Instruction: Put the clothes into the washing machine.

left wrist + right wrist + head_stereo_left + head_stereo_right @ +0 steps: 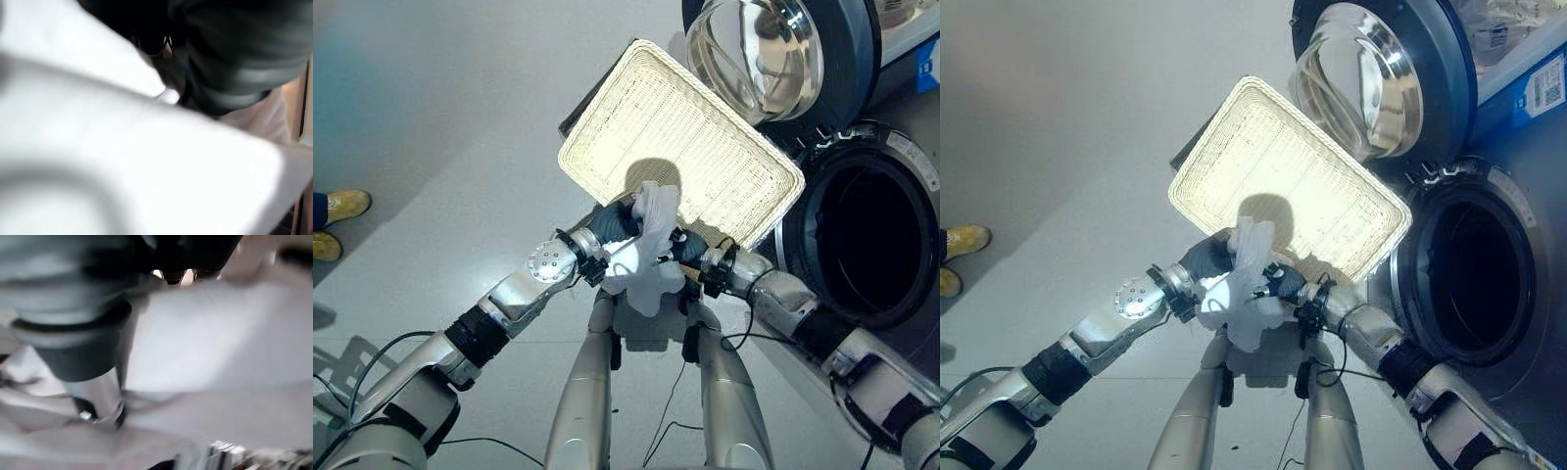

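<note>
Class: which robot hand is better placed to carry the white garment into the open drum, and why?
Probably the right robot hand: it meets the white garment on the side nearest the open washing machine drum; the left robot hand is farther away.

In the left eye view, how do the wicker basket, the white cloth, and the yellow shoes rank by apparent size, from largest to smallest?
1. Wicker basket, clearly the largest.
2. White cloth, bunched between the left hand and right hand.
3. Yellow shoes, smallest as seen, cut off by the picture's edge, so their full size is unsure.
</note>
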{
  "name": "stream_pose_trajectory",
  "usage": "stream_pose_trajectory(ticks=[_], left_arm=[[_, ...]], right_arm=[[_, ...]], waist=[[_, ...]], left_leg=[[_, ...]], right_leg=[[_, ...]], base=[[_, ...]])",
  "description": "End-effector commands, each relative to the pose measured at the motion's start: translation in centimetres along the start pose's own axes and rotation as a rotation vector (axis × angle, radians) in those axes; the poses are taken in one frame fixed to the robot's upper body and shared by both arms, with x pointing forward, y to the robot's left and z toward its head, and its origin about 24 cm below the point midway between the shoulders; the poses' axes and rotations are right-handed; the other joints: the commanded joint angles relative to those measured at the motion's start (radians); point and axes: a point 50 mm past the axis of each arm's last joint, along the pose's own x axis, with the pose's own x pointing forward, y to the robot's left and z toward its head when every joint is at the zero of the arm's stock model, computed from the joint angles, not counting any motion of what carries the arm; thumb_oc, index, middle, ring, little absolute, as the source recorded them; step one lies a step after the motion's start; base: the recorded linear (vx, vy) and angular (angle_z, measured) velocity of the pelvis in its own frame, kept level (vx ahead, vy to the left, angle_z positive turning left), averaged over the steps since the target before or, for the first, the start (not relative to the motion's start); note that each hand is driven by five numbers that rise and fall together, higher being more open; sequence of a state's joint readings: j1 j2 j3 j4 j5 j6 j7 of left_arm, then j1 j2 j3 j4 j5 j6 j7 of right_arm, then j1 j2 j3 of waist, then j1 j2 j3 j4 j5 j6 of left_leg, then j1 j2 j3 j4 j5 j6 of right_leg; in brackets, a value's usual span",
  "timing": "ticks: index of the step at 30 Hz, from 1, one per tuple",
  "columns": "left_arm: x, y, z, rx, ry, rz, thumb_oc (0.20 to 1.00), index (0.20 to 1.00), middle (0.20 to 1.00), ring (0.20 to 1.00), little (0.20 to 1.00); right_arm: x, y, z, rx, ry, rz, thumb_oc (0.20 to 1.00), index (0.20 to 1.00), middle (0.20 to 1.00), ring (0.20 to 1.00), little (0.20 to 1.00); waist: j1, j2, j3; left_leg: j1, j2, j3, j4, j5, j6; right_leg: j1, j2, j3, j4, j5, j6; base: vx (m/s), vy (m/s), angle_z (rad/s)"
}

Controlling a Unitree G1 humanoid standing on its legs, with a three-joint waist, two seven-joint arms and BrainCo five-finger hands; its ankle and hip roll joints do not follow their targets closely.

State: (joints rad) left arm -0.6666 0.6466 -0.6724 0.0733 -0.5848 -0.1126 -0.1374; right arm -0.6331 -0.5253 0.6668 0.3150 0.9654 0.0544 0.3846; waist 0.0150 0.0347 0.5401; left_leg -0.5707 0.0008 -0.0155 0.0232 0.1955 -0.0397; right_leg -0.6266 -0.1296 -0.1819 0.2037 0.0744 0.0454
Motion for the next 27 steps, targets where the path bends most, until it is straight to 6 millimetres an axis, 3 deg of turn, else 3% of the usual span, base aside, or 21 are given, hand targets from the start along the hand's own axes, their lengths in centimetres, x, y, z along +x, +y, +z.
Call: stream_pose_trajectory(ticks=[1, 8, 9, 10, 19, 20, 22, 27], left_arm=[[2.0, -2.5, 3.9, -0.101, -0.228, -0.087, 0.2, 0.2, 0.2, 0.2, 0.2], [1.8, -2.4, 2.1, -0.079, -0.169, -0.008, 0.2, 0.2, 0.2, 0.2, 0.2], [1.8, -2.3, 1.9, -0.062, -0.155, 0.027, 0.639, 0.639, 0.639, 0.639, 0.639], [1.6, -1.7, 1.4, 0.023, -0.13, 0.107, 1.0, 1.0, 1.0, 1.0, 1.0], [0.3, 1.9, 1.6, 0.45, -0.151, 0.494, 1.0, 1.0, 1.0, 1.0, 1.0], [-0.2, 2.9, 2.0, 0.604, -0.156, 0.598, 1.0, 1.0, 1.0, 1.0, 1.0], [-0.8, 4.3, 2.3, 0.723, -0.135, 0.674, 1.0, 1.0, 1.0, 1.0, 1.0], [-1.9, 6.7, 1.8, 0.735, -0.028, 0.771, 1.0, 1.0, 1.0, 1.0, 1.0]], right_arm=[[2.0, 4.1, 1.9, 0.142, -0.19, 0.265, 0.2, 0.2, 0.2, 0.2, 0.2], [1.9, 4.3, 0.2, 0.233, -0.175, 0.251, 0.2, 0.2, 0.2, 0.2, 0.2], [1.8, 4.2, 0.0, 0.241, -0.166, 0.248, 0.2, 0.2, 0.2, 0.2, 0.2], [1.6, 3.9, -0.6, 0.265, -0.136, 0.244, 0.2, 0.2, 0.2, 0.2, 0.2], [0.3, 2.5, -3.1, 0.4, -0.027, 0.199, 0.2, 0.2, 0.2, 0.2, 0.2], [-0.1, 2.2, -3.6, 0.433, -0.015, 0.191, 0.2, 0.2, 0.2, 0.2, 0.2], [-0.6, 1.6, -4.0, 0.491, -0.03, 0.17, 0.2, 0.2, 0.2, 0.2, 0.2], [-1.3, 0.1, -3.6, 0.604, -0.165, 0.092, 0.2, 0.2, 0.2, 0.2, 0.2]], waist=[[-0.007, 0.036, -0.02], [-0.014, 0.036, -0.02], [-0.014, 0.035, -0.02], [-0.015, 0.035, -0.02], [-0.014, 0.034, -0.02], [-0.011, 0.035, -0.02], [-0.008, 0.035, -0.02], [-0.011, 0.041, -0.02]], left_leg=[[-0.004, -0.094, 0.093, 0.042, -0.099, 0.031], [-0.011, -0.091, 0.102, 0.029, -0.09, 0.027], [-0.013, -0.09, 0.103, 0.028, -0.088, 0.026], [-0.012, -0.088, 0.105, 0.025, -0.086, 0.025], [-0.02, -0.087, 0.094, 0.044, -0.083, 0.021], [-0.021, -0.088, 0.091, 0.051, -0.086, 0.019], [-0.02, -0.088, 0.09, 0.058, -0.09, 0.016], [-0.017, -0.084, 0.094, 0.066, -0.095, 0.008]], right_leg=[[0.018, 0.033, -0.016, -0.097, 0.037, 0.056], [0.012, 0.031, -0.017, -0.12, 0.054, 0.058], [0.011, 0.032, -0.017, -0.123, 0.055, 0.057], [0.011, 0.033, -0.017, -0.122, 0.055, 0.057], [0.007, 0.041, -0.014, -0.082, 0.031, 0.048], [0.006, 0.042, -0.014, -0.07, 0.021, 0.046], [0.006, 0.042, -0.016, -0.056, 0.011, 0.044], [0.003, 0.044, -0.013, -0.039, -0.001, 0.046]], base=[[0.0, 0.016, -0.11], [0.01, -0.003, -0.05], [0.0, 0.0, 0.0], [0.0, 0.0, 0.0], [0.01, -0.042, -0.01], [0.01, -0.046, 0.01], [0.02, -0.055, 0.02], [0.01, -0.023, 0.0]])
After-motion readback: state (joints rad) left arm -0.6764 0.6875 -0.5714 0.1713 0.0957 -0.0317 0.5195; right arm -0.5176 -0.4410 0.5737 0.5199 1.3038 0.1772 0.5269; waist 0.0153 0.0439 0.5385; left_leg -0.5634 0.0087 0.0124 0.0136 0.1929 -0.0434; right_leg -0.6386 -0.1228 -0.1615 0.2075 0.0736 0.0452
